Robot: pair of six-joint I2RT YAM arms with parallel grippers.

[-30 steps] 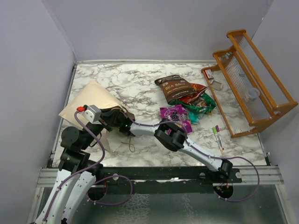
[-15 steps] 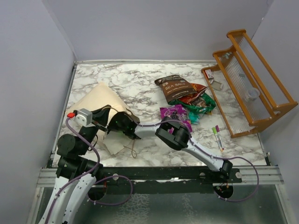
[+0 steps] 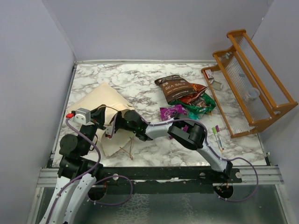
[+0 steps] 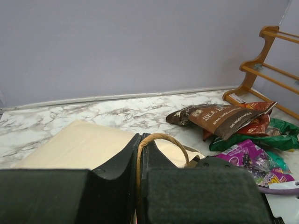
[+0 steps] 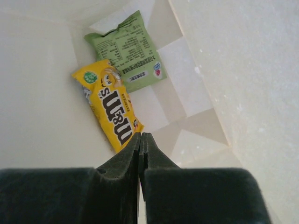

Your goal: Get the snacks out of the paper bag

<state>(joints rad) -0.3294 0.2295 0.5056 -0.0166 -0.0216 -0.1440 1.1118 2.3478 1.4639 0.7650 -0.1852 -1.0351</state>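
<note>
The paper bag (image 3: 100,103) lies on its side at the left of the table. My left gripper (image 4: 139,140) is shut on its twisted cord handle (image 4: 164,137) and holds the mouth up. My right arm reaches into that mouth. Inside the bag, my right gripper (image 5: 140,135) is shut with nothing between its fingers, its tips at the lower end of a yellow candy packet (image 5: 111,109). A green packet (image 5: 131,51) lies beyond it. Outside the bag lie the Sea Salt bag (image 3: 176,86), an orange-red bag (image 3: 196,93), green bags (image 3: 198,108) and a purple packet (image 3: 172,111).
A wooden rack (image 3: 250,84) stands along the right edge. Two marker pens (image 3: 217,135) lie in front of it. Grey walls close in the table at the left and back. A second loose cord handle (image 3: 127,150) trails on the marble near the bag's mouth.
My right gripper has gone from open to shut and drawn back toward the bag's mouth, its elbow swinging right. My left gripper kept its hold on the handle and shifted slightly left.
</note>
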